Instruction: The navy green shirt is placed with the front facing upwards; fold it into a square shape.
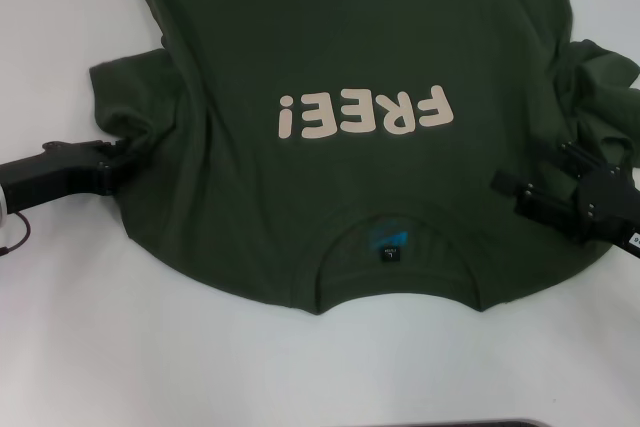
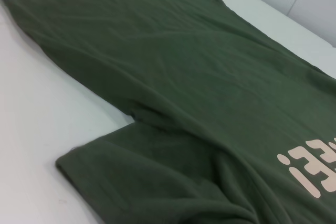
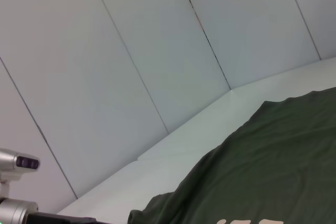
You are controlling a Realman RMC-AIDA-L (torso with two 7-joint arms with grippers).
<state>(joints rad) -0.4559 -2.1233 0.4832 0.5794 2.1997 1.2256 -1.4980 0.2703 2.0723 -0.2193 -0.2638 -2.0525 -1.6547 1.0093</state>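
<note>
The navy green shirt lies flat, front up, its cream "FREE!" lettering reading upside down and its collar with the black neck label toward me. My left gripper is at the shirt's left shoulder beside the sleeve, closing on a puckered bit of cloth. My right gripper hovers over the right shoulder with its fingers apart and no cloth between them. The right sleeve is bunched. The left wrist view shows the sleeve and body; the right wrist view shows only the shirt's far part.
The shirt lies on a white table with bare surface to the left and in front of the collar. A pale panelled wall stands behind the table. The left arm shows in the right wrist view. A dark edge sits at the near rim.
</note>
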